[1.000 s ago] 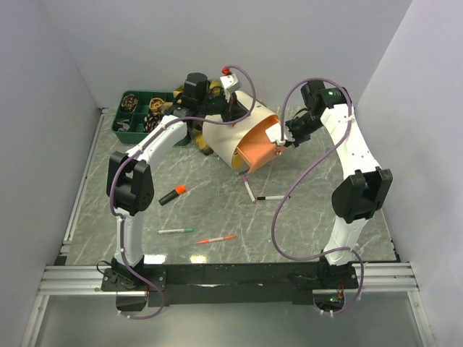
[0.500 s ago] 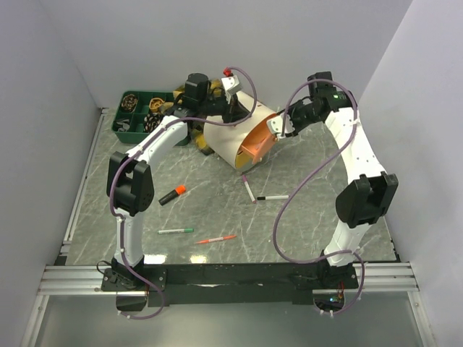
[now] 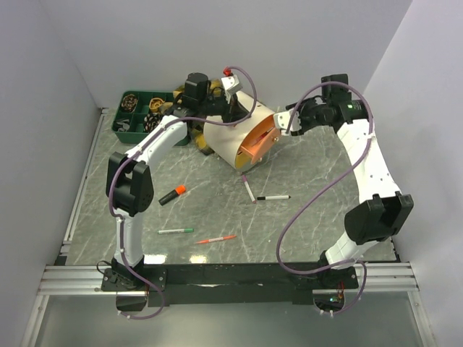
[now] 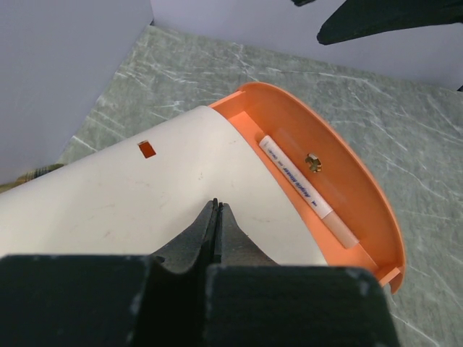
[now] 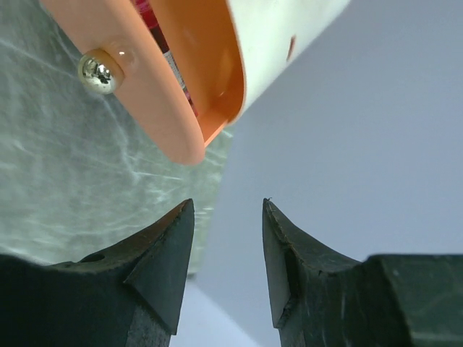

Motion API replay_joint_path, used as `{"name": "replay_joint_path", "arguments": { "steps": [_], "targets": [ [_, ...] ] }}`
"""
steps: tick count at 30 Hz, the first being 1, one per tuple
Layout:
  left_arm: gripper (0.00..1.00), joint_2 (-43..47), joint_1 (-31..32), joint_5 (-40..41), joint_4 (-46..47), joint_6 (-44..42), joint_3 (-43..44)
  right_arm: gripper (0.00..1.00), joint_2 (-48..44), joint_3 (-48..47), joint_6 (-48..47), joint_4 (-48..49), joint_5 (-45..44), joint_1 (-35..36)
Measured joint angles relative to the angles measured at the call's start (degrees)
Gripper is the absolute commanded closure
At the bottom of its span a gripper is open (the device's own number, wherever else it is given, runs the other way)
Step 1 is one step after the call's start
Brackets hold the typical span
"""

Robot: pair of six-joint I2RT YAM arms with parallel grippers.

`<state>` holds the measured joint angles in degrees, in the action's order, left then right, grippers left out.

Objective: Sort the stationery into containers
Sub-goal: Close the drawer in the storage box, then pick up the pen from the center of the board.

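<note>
Cream drum (image 4: 145, 195) tipped sideways, white marker (image 4: 304, 189) lodged in orange tray (image 4: 347, 173). Left gripper (image 4: 215, 210) pinched closed; right gripper (image 5: 228, 217) parted, nothing held.

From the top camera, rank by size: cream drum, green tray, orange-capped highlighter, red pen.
1. cream drum
2. green tray, partly hidden
3. highlighter and red pen: unsure, pen longer, highlighter thicker

The drum (image 3: 223, 139) is cream, its inner tray (image 3: 257, 142) orange. The compartment tray (image 3: 123, 134) is dark green, the tabletop (image 3: 217, 210) grey marbled.
</note>
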<state>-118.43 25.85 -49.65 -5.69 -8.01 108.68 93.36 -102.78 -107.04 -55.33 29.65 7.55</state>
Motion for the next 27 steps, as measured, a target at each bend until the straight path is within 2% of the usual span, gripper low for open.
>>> {"name": "replay_joint_path", "arguments": {
  "steps": [1, 3, 5, 6, 8, 11, 13, 16, 19, 23, 27],
  "targets": [
    [0.97, 0.31, 0.00, 0.00, -0.11, 0.17, -0.22, 0.51, -0.28, -0.02, 2.97, 0.20, 0.28, -0.31],
    [0.78, 1.07, 0.00, 0.13, -1.09, 0.52, -0.44, 0.51, -1.25, 0.04, 9.68, 0.35, 1.68, -1.18],
    [0.64, 2.08, 0.00, 0.55, -3.15, 1.27, -0.46, 0.51, -3.26, 1.03, 16.26, 0.59, 3.65, -2.56],
    [0.48, 2.62, 0.00, 0.72, -4.55, 1.62, -0.46, 0.50, -4.72, 1.92, 18.73, 0.50, 4.55, -3.19],
    [0.32, 4.11, 0.02, 1.55, -7.74, 1.70, -0.46, 0.50, -8.98, 5.55, 24.24, 0.04, 6.95, -4.57],
    [0.19, 7.74, 0.00, 3.56, -12.90, 0.39, -1.66, 0.50, -15.72, 11.76, 30.49, -1.16, 9.90, -5.70],
    [0.16, 11.72, -0.02, 4.92, -14.78, -1.31, -4.46, 0.50, -19.98, 16.70, 35.10, -1.33, 11.23, -5.70],
    [0.15, 21.84, 0.20, 6.95, -15.74, -4.33, -13.11, 0.50, -24.39, 23.50, 42.45, 0.28, 12.02, -5.99],
    [0.14, 32.26, 2.43, 8.90, -15.67, -7.43, -21.35, 0.50, -26.80, 29.05, 51.80, 5.11, 12.24, -10.08],
    [0.11, 40.02, 11.06, 10.67, -14.43, -10.01, -29.38, 0.51, -26.97, 31.12, 63.89, 11.32, 12.24, -17.31],
    [0.10, 36.85, 21.42, 14.27, -13.68, -11.52, -32.15, 0.51, -26.91, 31.19, 72.54, 15.26, 13.46, -22.95]
  ]
}}
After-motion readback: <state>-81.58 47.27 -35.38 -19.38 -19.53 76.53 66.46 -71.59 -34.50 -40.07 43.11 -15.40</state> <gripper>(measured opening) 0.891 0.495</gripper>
